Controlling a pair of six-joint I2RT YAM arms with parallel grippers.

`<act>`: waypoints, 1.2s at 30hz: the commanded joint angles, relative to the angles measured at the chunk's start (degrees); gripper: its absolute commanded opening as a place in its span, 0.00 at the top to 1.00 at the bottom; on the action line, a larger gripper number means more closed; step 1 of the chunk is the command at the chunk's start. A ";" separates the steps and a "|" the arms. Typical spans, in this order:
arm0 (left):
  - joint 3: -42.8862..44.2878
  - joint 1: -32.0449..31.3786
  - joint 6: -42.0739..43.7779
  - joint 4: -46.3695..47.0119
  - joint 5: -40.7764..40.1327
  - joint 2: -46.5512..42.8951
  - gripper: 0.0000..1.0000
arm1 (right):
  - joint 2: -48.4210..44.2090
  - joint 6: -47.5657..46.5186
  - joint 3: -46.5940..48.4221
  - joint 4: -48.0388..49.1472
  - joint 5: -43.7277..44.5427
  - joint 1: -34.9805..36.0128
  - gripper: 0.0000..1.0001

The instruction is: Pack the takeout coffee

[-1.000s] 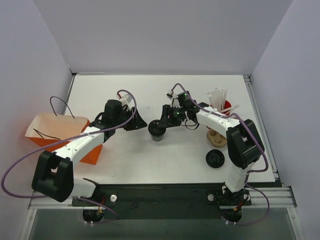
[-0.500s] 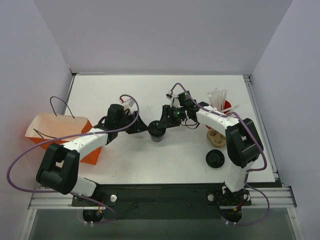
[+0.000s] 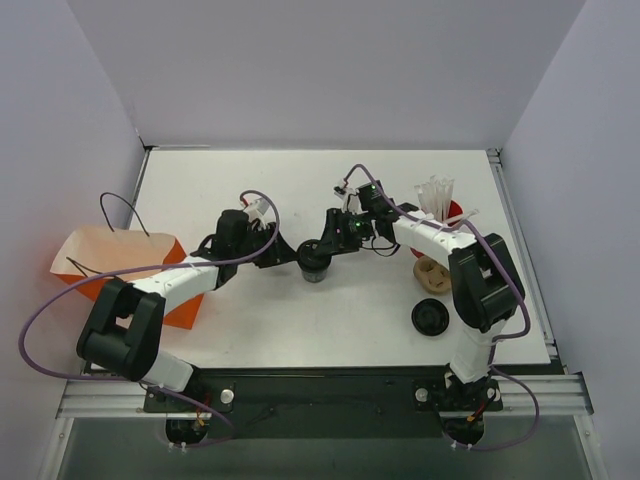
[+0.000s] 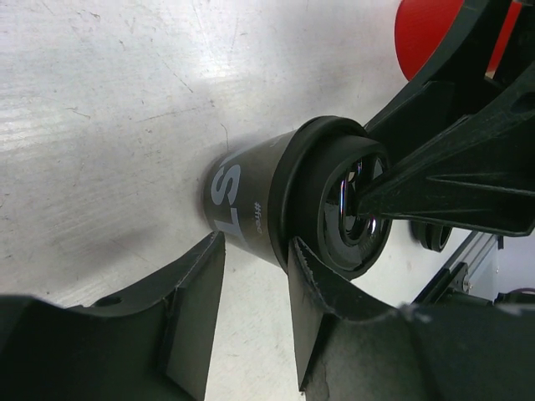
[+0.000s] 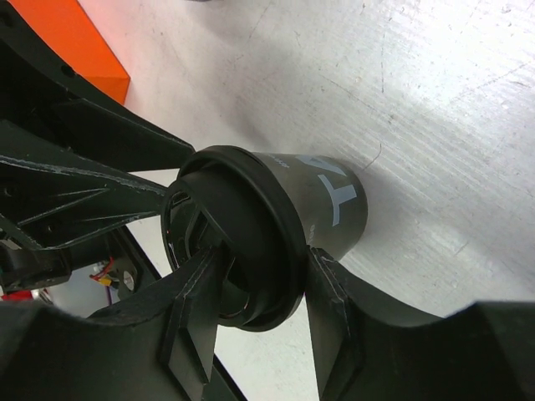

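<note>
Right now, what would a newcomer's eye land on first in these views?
Both arms meet on one cup. The takeout coffee stands mid-table, with the right gripper clamped across its lid rim and the left gripper closed on it from the opposite side. After that, the orange paper bag at the table's left edge.

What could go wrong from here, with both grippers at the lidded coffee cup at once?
1. The right gripper clamps the takeout coffee at the lid rim; pulling there might pop the lid off.
2. The left gripper reaches the cup only with its fingertips; so shallow a hold could slip or tip it.
3. Both grippers crowd one small cup, so they may collide on the way to the orange bag.
</note>
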 commanded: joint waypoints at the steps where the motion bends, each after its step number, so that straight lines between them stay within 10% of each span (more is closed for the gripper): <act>1: -0.95 -1.91 0.70 -7.91 -12.89 3.25 0.55 | 6.43 -0.84 -4.82 -2.87 3.38 -0.71 0.62; 13: -13.52 -10.61 -5.80 -3.64 -23.84 6.42 0.55 | 6.43 3.38 -19.14 12.42 4.17 -0.54 0.64; 22: -0.61 -7.89 -2.12 -11.37 -17.07 -10.35 0.51 | 0.99 12.60 -21.52 17.09 5.57 0.07 0.67; 36: -8.86 -10.44 -11.33 8.39 -14.43 -11.52 0.51 | -1.21 26.58 -25.74 28.60 9.53 2.80 0.67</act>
